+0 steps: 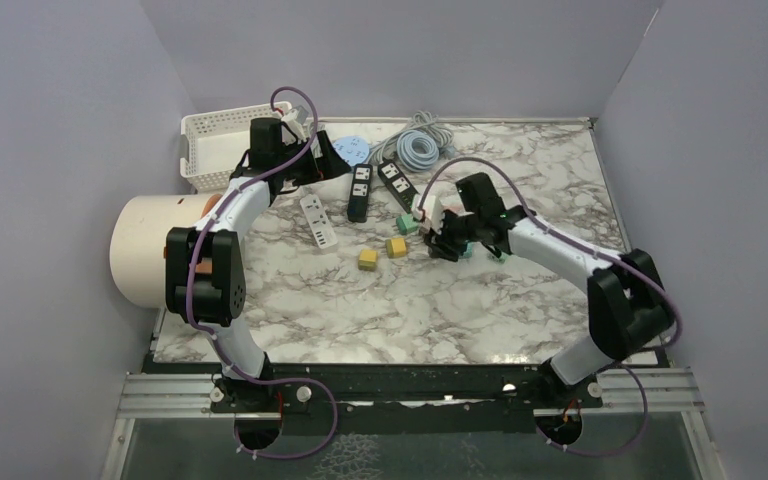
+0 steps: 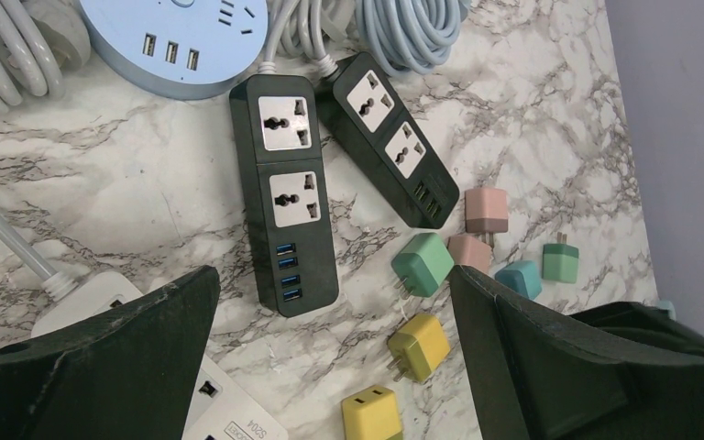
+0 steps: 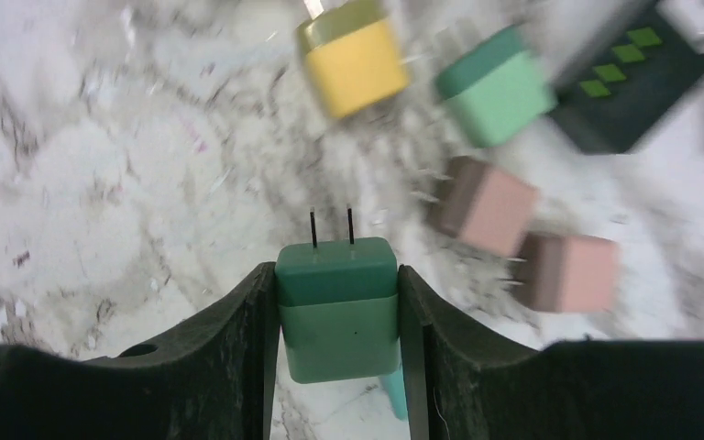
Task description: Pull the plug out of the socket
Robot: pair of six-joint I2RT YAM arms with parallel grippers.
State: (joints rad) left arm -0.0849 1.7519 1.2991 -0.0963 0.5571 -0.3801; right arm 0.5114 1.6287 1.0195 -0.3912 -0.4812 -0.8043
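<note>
The right tool [image 3: 339, 275] is pinching a dark green plug [image 3: 337, 321] btwn both fingers, w/ the two prongs bare and pointing fwd, away from the tool, over the marble bench [image 3: 101, 183]. Ahead of this tool a yellow plug [image 3: 356, 60], a mint plug [image 3: 497, 87] and two pink plugs [image 3: 486, 203] are lying loose on the bench, all blurred. The left tool [image 2: 335, 284] is hovering w/ fingers spread wide, gripping nothing. A black power strip [image 2: 284, 211] is lying below and ahead of its gap. A second black strip [image 2: 390, 137] is sitting just beside the first at an angle. A white strip [image 2: 229, 412] is showing partly under one finger, and a round blue hub [image 2: 179, 37] is sitting farther ahead.
</note>
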